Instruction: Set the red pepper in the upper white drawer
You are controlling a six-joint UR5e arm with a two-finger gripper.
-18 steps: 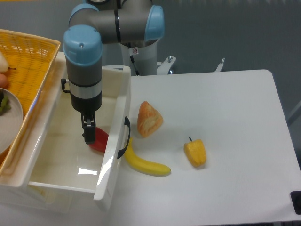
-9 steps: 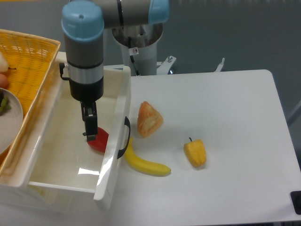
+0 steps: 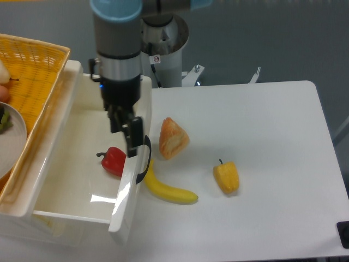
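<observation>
My gripper (image 3: 131, 139) hangs over the right wall of the upper white drawer (image 3: 71, 180), fingers (image 3: 134, 141) pointing down and holding nothing; they are released, though how wide they stand I cannot make out from this angle. The red pepper (image 3: 114, 161) lies on the drawer floor, at about eight o'clock from my fingertips, tucked against the inside of the front wall with its dark stem pointing toward nine o'clock. It sits clear of my fingers. The dark curved handle (image 3: 145, 158) is on the outside of that wall, just beyond the pepper. Out on the table (image 3: 262, 136), a banana (image 3: 166, 189) curves at five o'clock from my gripper, an orange pastry-like piece (image 3: 173, 137) sits at three o'clock, and the yellow pepper (image 3: 226, 177) rests farther out toward four. The orange wicker basket (image 3: 32, 76) is at ten o'clock, beside the drawer.
</observation>
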